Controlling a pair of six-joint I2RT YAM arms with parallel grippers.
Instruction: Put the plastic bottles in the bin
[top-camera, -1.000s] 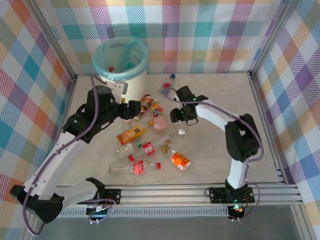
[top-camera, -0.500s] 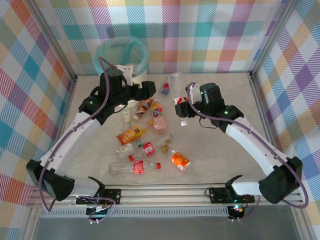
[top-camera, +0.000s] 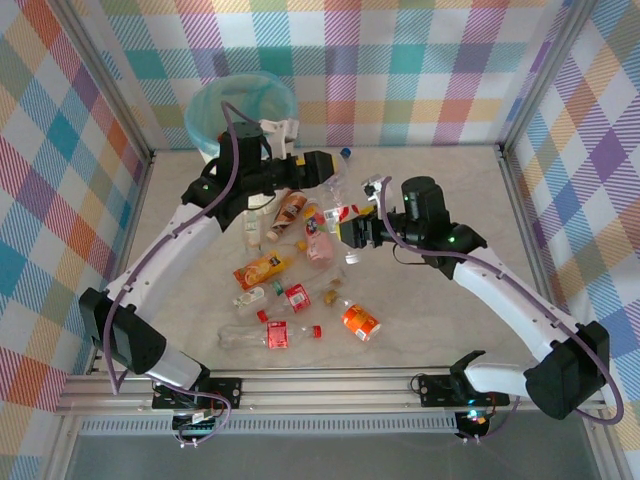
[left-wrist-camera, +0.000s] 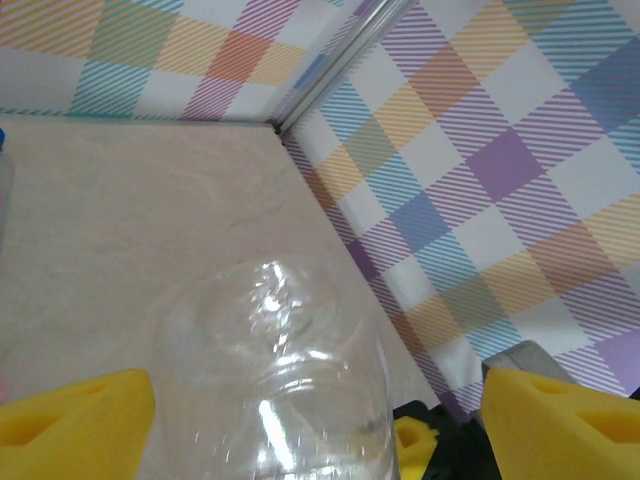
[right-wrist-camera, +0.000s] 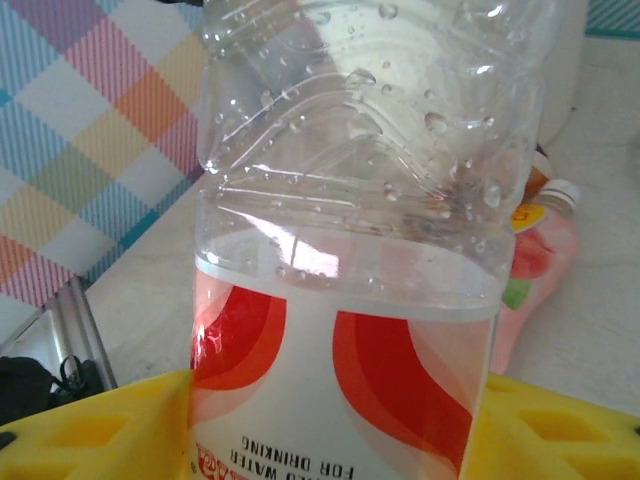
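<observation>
Bin (top-camera: 213, 98) sits in the far left corner with its teal liner showing; its near rim is hidden behind the left arm. Right gripper (top-camera: 352, 228) pinches a red-label bottle (right-wrist-camera: 340, 330) across the label, with both yellow pads (right-wrist-camera: 90, 430) pressed against it. Both ends of that bottle run out of the right wrist view, and the pads are cropped at the bottom. From the top camera it is up over the pile mid-table, well apart from the bin.

Left gripper (top-camera: 332, 172) is spread wide around a clear bottle (left-wrist-camera: 285, 390). A gap shows on the right-hand pad side; contact on the other side can't be judged. The lower part of the clear bottle is cut off, and from the top camera it can be made out at the gripper's fingers.

Other plastic bottles (top-camera: 263, 268) lie scattered on the table (top-camera: 440, 190) between the arms. A pink one (right-wrist-camera: 540, 260) is blurred behind the held bottle.
</observation>
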